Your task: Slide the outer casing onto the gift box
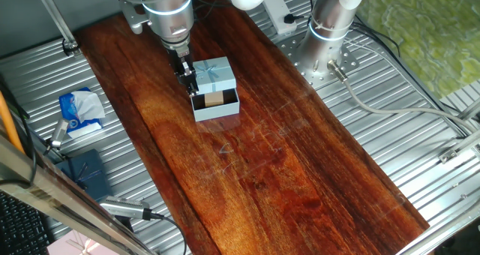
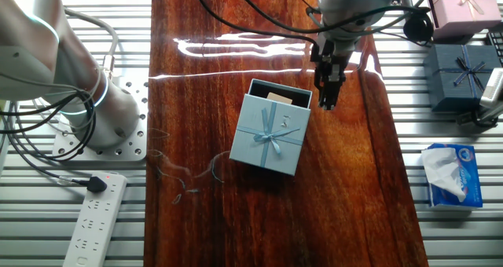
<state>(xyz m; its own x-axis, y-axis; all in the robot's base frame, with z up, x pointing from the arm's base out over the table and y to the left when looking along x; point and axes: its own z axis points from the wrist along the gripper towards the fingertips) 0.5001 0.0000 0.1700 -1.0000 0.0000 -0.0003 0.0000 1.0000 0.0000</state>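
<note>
One fixed view shows the outer casing (image 1: 213,74) partly covering the gift box (image 1: 218,105) on the surface (image 1: 300,172), the pincer (image 1: 187,72) hanging open near it, holding nothing.

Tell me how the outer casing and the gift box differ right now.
The outer casing shows a closed top face with a pale ribbon bow and cross; the gift box lies open with a dark lining and a tan block inside. The outer casing covers most of the pair, while only one end of the gift box sticks out of it. The gripper is beside the outer casing, not at the gift box's exposed end. Both are light-blue cardboard.
</note>
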